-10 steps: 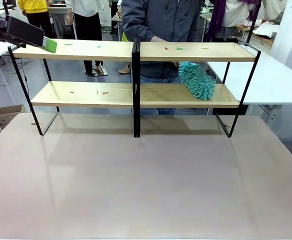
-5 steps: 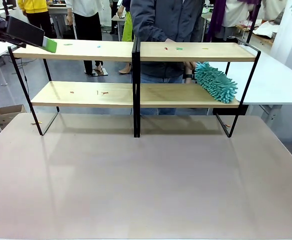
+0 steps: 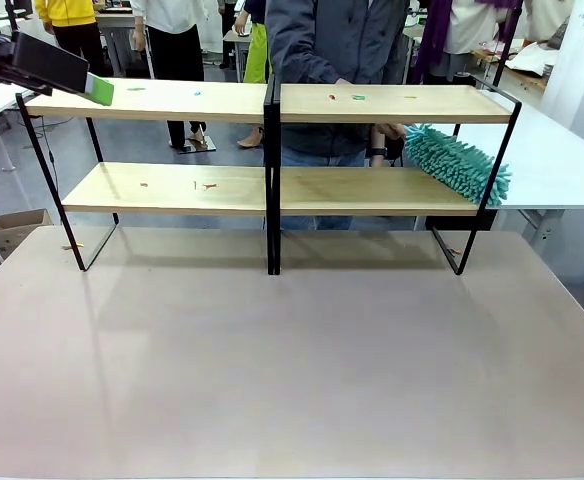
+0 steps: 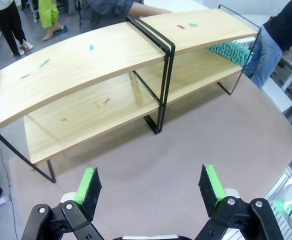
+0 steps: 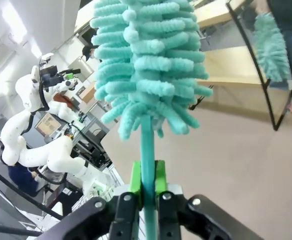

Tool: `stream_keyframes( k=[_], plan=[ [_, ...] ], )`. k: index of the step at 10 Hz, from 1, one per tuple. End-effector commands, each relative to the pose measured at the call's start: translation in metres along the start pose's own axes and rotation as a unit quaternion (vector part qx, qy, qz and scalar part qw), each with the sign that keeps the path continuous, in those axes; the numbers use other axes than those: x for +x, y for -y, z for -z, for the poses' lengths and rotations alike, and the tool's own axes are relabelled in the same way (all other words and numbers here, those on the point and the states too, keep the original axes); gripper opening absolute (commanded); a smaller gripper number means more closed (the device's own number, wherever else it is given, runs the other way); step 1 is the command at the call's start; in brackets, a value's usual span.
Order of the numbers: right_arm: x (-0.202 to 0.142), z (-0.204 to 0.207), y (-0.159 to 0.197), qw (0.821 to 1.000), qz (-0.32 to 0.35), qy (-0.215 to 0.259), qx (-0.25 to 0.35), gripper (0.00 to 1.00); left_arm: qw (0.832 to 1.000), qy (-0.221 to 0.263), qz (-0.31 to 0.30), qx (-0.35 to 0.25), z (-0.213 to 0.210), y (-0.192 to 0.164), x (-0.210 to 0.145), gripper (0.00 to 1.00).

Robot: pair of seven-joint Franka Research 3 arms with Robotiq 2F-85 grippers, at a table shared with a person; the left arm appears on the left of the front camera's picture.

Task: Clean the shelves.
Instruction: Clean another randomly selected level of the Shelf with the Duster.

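Observation:
The shelves (image 3: pixel 272 190) stand across the far half of the table, and small coloured scraps (image 3: pixel 359 97) lie on both boards. A person behind them holds a teal fluffy duster (image 3: pixel 459 163) at the right end of the lower board. My left gripper (image 4: pixel 150 185) hangs open and empty, high over the table in front of the shelves (image 4: pixel 86 65); in the front view it (image 3: pixel 92 88) is at the rack's top left corner. My right gripper (image 5: pixel 146 182) is shut on the handle of a second teal duster (image 5: pixel 151 65), held upright off to the right of the rack (image 5: pixel 236 65).
The brown table (image 3: pixel 292 360) lies bare in front of the rack. A white table (image 3: pixel 552 160) stands behind on the right. A cardboard box (image 3: pixel 17 228) sits on the floor at the left. Other people stand farther back.
The person's duster has swept to the right along the lower board, from near the middle to its right end. My left arm has stayed still; my right has moved slightly.

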State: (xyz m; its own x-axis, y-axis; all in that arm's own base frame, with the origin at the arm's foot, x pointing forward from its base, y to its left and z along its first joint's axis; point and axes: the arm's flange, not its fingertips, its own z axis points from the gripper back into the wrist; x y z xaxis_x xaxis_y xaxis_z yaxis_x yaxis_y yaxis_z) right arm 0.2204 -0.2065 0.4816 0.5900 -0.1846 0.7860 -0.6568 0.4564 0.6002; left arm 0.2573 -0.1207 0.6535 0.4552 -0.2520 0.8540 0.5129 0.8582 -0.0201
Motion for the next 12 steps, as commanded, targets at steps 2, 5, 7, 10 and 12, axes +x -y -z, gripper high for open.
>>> stream_keyframes(
  k=[2, 5, 7, 10, 12],
  plan=[
    [-0.017, -0.046, -0.001, 0.999, -0.012, 0.023, -0.046, 0.12, 1.000, 0.002, -0.001, -0.001, -0.001, -0.001, 0.000, 1.00],
    [-0.016, -0.046, 0.000, 0.997, -0.001, 0.034, -0.064, 0.12, 1.000, 0.002, -0.001, -0.001, -0.001, -0.001, 0.000, 1.00],
    [-0.009, -0.032, 0.001, 0.998, -0.001, 0.022, -0.063, 0.12, 1.000, 0.002, -0.001, -0.001, -0.001, -0.001, 0.000, 1.00],
    [-0.003, -0.002, -0.014, 0.998, -0.019, -0.006, -0.061, 0.12, 1.000, 0.002, -0.001, -0.001, -0.001, -0.001, 0.000, 1.00],
    [-0.005, 0.060, -0.057, 0.993, -0.084, -0.080, -0.035, 0.12, 1.000, 0.002, -0.001, -0.001, -0.001, -0.001, 0.000, 1.00]
  ],
)
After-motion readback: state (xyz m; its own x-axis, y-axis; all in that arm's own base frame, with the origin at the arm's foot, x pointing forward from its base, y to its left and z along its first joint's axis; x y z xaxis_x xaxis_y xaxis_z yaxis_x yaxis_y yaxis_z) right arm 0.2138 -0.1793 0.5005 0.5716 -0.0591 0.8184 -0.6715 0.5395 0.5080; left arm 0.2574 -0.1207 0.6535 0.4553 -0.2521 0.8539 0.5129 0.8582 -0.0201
